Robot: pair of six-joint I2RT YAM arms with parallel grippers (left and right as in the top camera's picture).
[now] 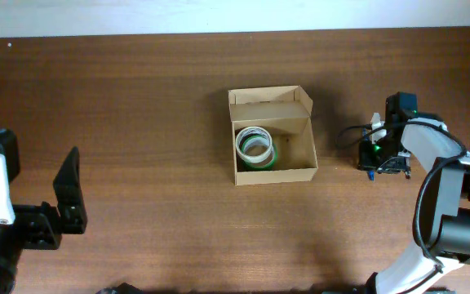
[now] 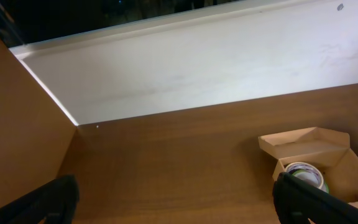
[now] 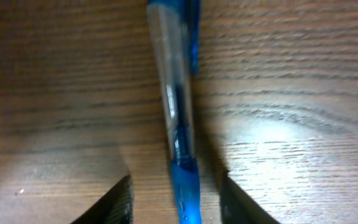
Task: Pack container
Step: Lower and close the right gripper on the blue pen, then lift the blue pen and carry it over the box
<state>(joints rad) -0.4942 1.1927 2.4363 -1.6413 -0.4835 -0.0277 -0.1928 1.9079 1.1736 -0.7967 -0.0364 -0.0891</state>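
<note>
The container point(image 1: 272, 174), a tan cardboard box with its flap lid folded back, sits open at mid-table. Rolls of tape point(image 1: 254, 147) lie in its left half. The left wrist view shows the container point(image 2: 303, 144) and a tape roll point(image 2: 303, 171) at the right edge. My left gripper point(image 1: 65, 196) is far left of the box and open point(image 2: 176, 205), with nothing between its fingers. My right gripper point(image 1: 379, 155) is low over the table to the right of the box. A blue and clear pen point(image 3: 174, 106) lies between its fingers point(image 3: 114, 202), with a gap on each side.
A white wall point(image 2: 197, 68) runs along the table's far edge. The right arm's black cables point(image 1: 351, 135) loop between the box and the gripper.
</note>
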